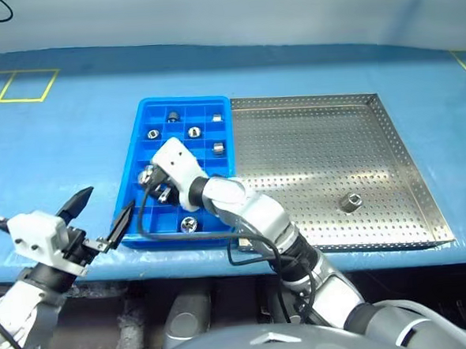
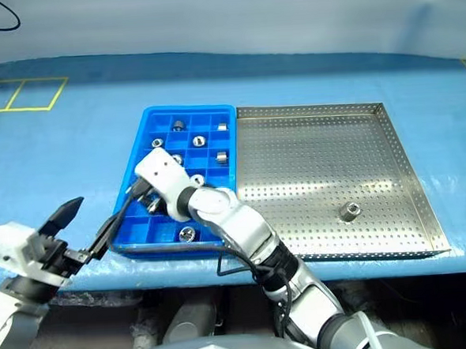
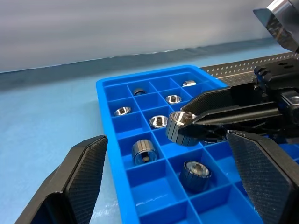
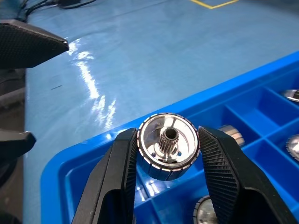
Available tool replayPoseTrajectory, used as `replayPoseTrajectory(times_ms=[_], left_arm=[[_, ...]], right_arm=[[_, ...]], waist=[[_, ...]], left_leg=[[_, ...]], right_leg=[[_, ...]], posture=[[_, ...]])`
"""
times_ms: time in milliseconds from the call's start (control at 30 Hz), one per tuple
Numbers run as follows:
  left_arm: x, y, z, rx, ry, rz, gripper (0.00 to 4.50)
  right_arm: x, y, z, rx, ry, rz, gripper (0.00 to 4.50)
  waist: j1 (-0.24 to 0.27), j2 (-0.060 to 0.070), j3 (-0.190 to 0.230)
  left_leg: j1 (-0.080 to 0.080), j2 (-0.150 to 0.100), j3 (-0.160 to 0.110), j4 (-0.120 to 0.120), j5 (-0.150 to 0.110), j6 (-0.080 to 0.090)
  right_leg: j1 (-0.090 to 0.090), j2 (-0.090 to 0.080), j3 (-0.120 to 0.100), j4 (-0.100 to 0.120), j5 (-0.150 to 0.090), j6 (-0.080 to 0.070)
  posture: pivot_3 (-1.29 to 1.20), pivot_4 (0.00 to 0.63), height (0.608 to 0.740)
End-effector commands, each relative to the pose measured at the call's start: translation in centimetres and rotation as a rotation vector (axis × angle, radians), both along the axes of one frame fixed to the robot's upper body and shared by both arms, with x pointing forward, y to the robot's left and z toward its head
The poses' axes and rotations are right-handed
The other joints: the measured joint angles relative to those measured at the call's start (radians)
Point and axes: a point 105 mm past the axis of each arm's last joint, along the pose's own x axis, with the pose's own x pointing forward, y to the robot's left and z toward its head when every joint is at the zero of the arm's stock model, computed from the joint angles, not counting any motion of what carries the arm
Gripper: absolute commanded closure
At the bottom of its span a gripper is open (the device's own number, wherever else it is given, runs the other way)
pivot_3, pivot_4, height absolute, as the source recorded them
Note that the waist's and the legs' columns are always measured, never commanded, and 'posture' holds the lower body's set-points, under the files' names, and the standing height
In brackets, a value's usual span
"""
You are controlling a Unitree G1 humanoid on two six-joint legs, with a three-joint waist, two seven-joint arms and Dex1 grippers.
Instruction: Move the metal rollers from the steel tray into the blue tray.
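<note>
Step in hand: placing one metal roller into the blue tray. We judge the task well along; we count about nine rollers already seated in compartments, and one roller remains on the steel tray, lying alone toward its near right part.

Method: we want the carried roller centred over a vacant compartment along the left near side of the blue tray before release. We lower it until it sits below the level of the dividers, then part the fingers only a little, so it drops flat and does not tip onto a divider or bounce into a neighbouring cell. We avoid the cells that already hold a piece, several of which lie just beside the carried one. Risk, as we judge it: the roller is held by its ribbed rim with its bore facing the wrist camera, so on release it may land on edge and roll.

Right gripper: clamped on the roller, one finger on each side of the rim, hovering over the near left part of the blue tray, clear of its floor.

Left gripper: fingers spread wide, holding nothing, just off the near left corner of the blue tray and touching neither tray.
</note>
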Motion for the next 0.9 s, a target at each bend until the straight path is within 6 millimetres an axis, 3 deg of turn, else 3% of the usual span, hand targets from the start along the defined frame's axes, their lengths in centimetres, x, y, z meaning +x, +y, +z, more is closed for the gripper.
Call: replayPoseTrajectory(times_ms=[33, 333, 567, 767, 900], left_arm=[[-1.4, -1.0, 0.4, 0.045, -0.025, -0.042, 0.00], [-2.2, -1.5, -0.9, 0.024, 0.022, -0.044, 0.00], [-1.5, -1.9, -0.8, 0.025, 0.016, -0.073, 0.00], [-0.5, -2.6, -0.7, 0.027, 0.011, -0.138, 0.00], [1.2, -3.7, -0.3, 0.033, -0.010, -0.218, 0.00]], right_arm=[[-1.4, 1.2, 0.6, 0.020, -0.013, 0.098, 2.83], [-2.3, 2.0, -1.6, -0.026, 0.051, 0.151, 2.83], [-0.7, 0.7, -4.1, -0.100, 0.076, 0.070, 2.83], [0.9, -0.9, -3.4, -0.067, 0.060, -0.036, 0.91], [3.1, -4.1, -1.3, 0.008, 0.034, -0.212, 0.91]], waist=[[0.009, -0.001, 0.000], [0.041, -0.001, 0.000], [0.046, -0.001, 0.000], [0.043, -0.001, 0.000], [0.038, 0.000, 0.000]], left_leg=[[0.000, 0.000, 0.000, 0.000, 0.000, 0.000], [-0.001, 0.000, -0.001, 0.000, -0.001, -0.001], [-0.001, 0.000, -0.001, -0.001, -0.001, -0.001], [-0.001, 0.000, -0.001, -0.001, -0.001, -0.001], [-0.001, 0.000, -0.002, 0.000, -0.001, -0.002]], right_leg=[[0.000, 0.000, 0.000, 0.000, 0.000, 0.000], [0.000, 0.000, -0.002, -0.001, -0.001, -0.001], [-0.001, 0.000, -0.002, -0.001, -0.001, -0.001], [0.000, 0.000, -0.002, -0.001, -0.001, -0.001], [0.000, 0.001, -0.003, 0.000, -0.001, -0.001]], posture=[[0.39, 0.150, 0.740], [0.40, 0.150, 0.740], [0.37, 0.150, 0.740], [0.30, 0.150, 0.740], [0.22, 0.150, 0.740]])
